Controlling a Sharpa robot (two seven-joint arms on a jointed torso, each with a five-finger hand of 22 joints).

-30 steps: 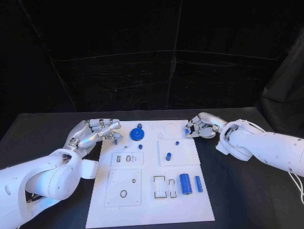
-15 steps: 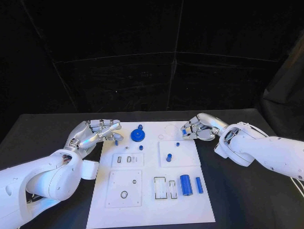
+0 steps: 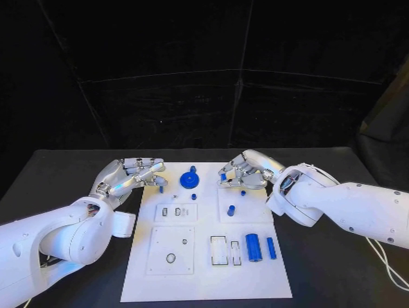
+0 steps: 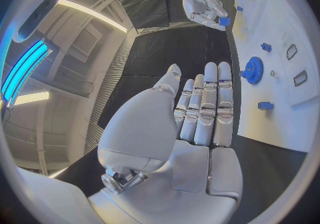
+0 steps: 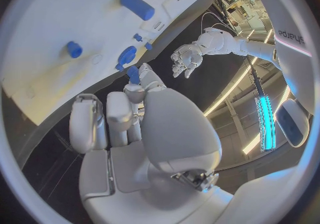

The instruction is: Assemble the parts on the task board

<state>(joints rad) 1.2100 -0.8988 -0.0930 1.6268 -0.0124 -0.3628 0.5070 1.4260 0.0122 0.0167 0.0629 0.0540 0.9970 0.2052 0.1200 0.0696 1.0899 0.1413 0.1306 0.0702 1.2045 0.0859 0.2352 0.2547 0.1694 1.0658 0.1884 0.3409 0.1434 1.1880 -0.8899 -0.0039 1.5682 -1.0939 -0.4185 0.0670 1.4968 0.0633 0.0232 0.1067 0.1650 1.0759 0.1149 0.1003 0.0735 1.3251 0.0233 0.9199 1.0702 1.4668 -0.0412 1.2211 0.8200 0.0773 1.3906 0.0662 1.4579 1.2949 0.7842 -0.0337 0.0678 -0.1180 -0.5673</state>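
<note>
Task board (image 3: pixel 208 269), white plate, lies mid-tabletop (image 3: pixel 56 173) between both arms. On it: blue gear (image 3: pixel 189 180) standing at the far end, a small blue peg (image 3: pixel 231 209) upright in the plate to the right of centre, a blue cylinder (image 3: pixel 252 247) and a slimmer blue bar (image 3: pixel 271 248) lying side by side near the right edge, with empty rectangular slots just to their left.

Right hand (image 3: pixel 242 172) hovers over the far right part of the board, fingers curled in. A small blue part (image 5: pixel 134 73) sits at its fingertips in the right wrist view, so I judge it pinched there. Left hand (image 3: pixel 130 176) is at the board's far left edge, fingers extended flat and together, holding nothing. A small blue piece (image 4: pixel 265 105) lies on the board just beside its fingertips.

Step in hand, as I read it: carrying the pinched part left to the small slotted plate left of the board's middle. To do it well: keep the part upright, align over the hole before lowering, descend slowly, release only once it seats. Clear the gear on approach. Risk: the small part tilts or slips from the pinch.
</note>
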